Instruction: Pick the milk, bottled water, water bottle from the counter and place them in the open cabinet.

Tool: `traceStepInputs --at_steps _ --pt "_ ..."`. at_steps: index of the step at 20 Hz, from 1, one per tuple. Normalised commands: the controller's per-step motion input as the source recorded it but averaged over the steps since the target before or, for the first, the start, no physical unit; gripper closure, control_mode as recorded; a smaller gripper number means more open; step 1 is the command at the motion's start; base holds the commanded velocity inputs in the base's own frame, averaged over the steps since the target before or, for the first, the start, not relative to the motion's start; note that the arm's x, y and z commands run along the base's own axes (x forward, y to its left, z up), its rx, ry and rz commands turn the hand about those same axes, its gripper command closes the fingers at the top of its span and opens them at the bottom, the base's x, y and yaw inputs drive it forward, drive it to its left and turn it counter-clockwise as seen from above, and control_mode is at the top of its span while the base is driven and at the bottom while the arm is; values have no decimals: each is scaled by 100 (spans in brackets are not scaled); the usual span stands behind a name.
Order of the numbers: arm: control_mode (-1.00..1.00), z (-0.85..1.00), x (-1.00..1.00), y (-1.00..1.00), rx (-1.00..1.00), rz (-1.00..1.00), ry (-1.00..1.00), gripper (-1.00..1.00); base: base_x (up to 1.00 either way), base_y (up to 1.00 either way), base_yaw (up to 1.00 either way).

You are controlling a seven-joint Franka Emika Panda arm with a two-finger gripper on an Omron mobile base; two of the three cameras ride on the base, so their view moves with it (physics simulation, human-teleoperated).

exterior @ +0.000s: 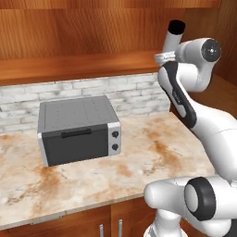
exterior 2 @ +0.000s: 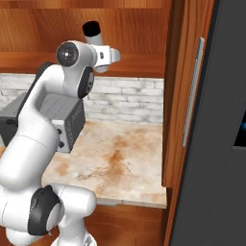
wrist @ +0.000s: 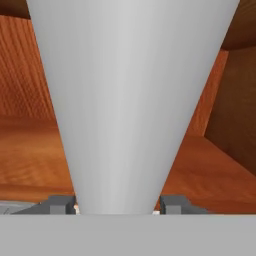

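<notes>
While the arm reaches up from the lower right of the left base view, a beige marble worktop [exterior: 152, 152] with rust-orange veins spreads below it, backed by a white brick wall [exterior: 92, 92]. A grey toaster oven [exterior: 78, 129] stands on that worktop, left of the arm. Above the brick runs the plank shelf of the open cabinet [exterior: 69, 67], reddish-brown wood. The water bottle [exterior: 174, 37] shows as a silver cylinder with a black cap, up above and to the right of the toaster oven. Its long axis leans, cap end up and slightly to the right, bottom end at the wrist; the pincer itself is hidden behind the arm here.

Seen from the right base view, the same worktop [exterior 2: 125, 153] ends at a tall wooden panel with a long silver handle [exterior 2: 193, 91], and a dark appliance front stands right of that. The toaster oven [exterior 2: 62, 120] is partly covered by the arm. The water bottle [exterior 2: 93, 34] rises above the toaster oven in front of the cabinet [exterior 2: 139, 29] opening, cap uppermost and tilted a little to the left.

Looking along the hand, the water bottle [wrist: 131, 100] runs straight away from the camera as a broad silver cone, narrow end between the fingertips. The pincer [wrist: 120, 205] is clenched on its sides. Behind it lie the cabinet's wooden shelf [wrist: 30, 155] and back wall.
</notes>
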Motion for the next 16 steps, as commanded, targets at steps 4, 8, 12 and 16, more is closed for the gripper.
traceStepInputs --at_steps 4,8,12,16 --pt "-100 0 33 -7 0 0 0 100 0 0 0" --pt "-100 0 30 -3 0 0 0 100 0 0 0" --pt "-100 0 28 0 0 0 0 100 0 0 0" --pt "-100 0 43 0 0 0 0 100 0 0 0"
